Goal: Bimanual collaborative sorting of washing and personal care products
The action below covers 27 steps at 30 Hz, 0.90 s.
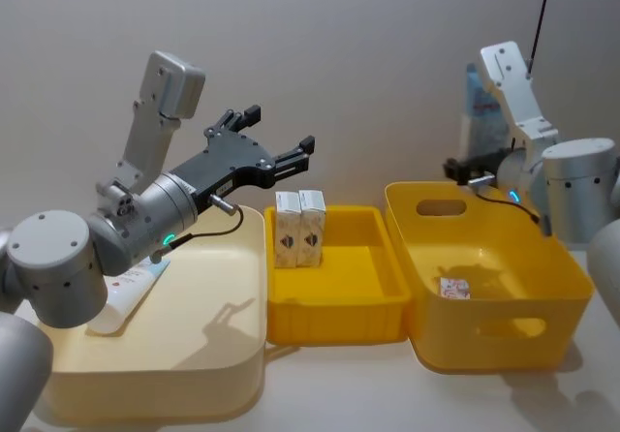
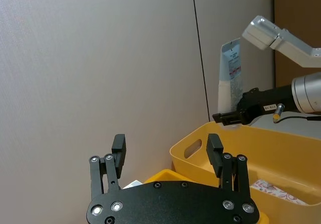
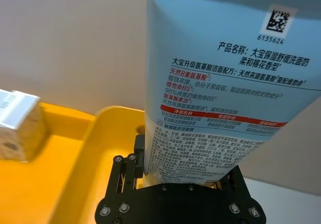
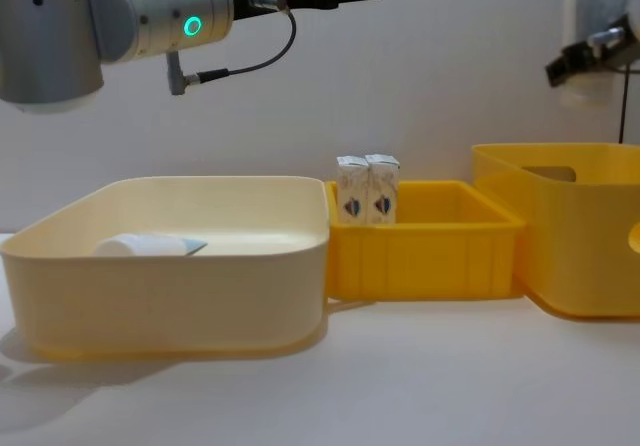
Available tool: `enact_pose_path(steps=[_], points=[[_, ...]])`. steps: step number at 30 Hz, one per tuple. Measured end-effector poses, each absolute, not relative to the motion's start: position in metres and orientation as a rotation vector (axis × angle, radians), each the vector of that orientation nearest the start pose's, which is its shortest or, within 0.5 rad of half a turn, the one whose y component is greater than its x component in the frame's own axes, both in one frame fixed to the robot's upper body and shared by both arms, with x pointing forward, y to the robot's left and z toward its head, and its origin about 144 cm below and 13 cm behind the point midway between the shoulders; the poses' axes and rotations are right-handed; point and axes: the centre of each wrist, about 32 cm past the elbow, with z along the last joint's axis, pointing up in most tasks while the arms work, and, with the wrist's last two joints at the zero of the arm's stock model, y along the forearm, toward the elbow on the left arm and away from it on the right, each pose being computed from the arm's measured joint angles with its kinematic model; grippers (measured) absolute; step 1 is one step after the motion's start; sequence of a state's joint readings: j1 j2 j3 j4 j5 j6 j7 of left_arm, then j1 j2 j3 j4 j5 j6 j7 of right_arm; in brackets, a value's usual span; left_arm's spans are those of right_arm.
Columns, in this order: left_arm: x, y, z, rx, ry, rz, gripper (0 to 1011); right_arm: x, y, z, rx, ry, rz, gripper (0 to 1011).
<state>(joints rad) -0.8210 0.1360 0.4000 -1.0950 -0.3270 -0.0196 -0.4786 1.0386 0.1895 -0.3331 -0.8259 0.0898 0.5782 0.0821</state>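
My right gripper (image 1: 465,172) is shut on a pale blue tube (image 1: 481,112), held upright above the back rim of the large yellow bin (image 1: 504,354). Its printed label (image 3: 225,83) faces the right wrist view. A small white, red-marked pack (image 1: 453,288) lies on that bin's floor. Two white cartons (image 1: 298,229) stand side by side at the back left of the small yellow tray (image 1: 334,321). Another pale tube (image 1: 131,296) lies in the cream tub (image 1: 194,384). My left gripper (image 1: 281,132) hangs open and empty in the air above the tub's back right corner, beside the cartons.
The three containers sit in a row on a white table, edges almost touching: cream tub at the left, small tray in the middle, large bin at the right. A plain wall stands close behind them. A bare strip of table (image 4: 400,386) runs in front.
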Motion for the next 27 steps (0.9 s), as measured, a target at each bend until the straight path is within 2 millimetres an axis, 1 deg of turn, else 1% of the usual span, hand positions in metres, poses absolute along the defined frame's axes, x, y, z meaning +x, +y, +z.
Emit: enact_pose_path(steps=[5,17,20,21,22,23,24,25,26,27], points=[[0.646,0.176,1.326,-0.132,-0.265,0.800,997,0.697,-0.255,1.365,-0.538,0.054,-1.534,643],[0.646,0.176,1.326,-0.132,-0.265,0.800,1000,0.703,-0.261,1.364,-0.604,0.072,-1.595,648],[0.646,0.176,1.326,-0.132,-0.265,0.800,1000,0.704,-0.261,1.364,-0.615,0.074,-1.604,736],[0.646,0.176,1.326,-0.132,-0.265,0.800,1000,0.705,-0.262,1.363,-0.620,0.076,-1.608,736],[0.646,0.176,1.326,-0.132,-0.265,0.800,1000,0.705,-0.262,1.363,-0.622,0.076,-1.609,800],[0.646,0.176,1.326,-0.132,-0.265,0.800,997,0.705,-0.262,1.363,-0.623,0.077,-1.611,815],[0.646,0.176,1.326,-0.132,-0.265,0.800,1000,0.705,-0.262,1.363,-0.625,0.077,-1.612,866],[0.646,0.176,1.326,-0.132,-0.265,0.800,1000,0.705,-0.263,1.363,-0.628,0.078,-1.615,866],[0.646,0.176,1.326,-0.132,-0.265,0.800,999,0.705,-0.263,1.363,-0.630,0.078,-1.616,899],[0.646,0.176,1.326,-0.132,-0.265,0.800,1000,0.705,-0.263,1.362,-0.632,0.079,-1.617,910]])
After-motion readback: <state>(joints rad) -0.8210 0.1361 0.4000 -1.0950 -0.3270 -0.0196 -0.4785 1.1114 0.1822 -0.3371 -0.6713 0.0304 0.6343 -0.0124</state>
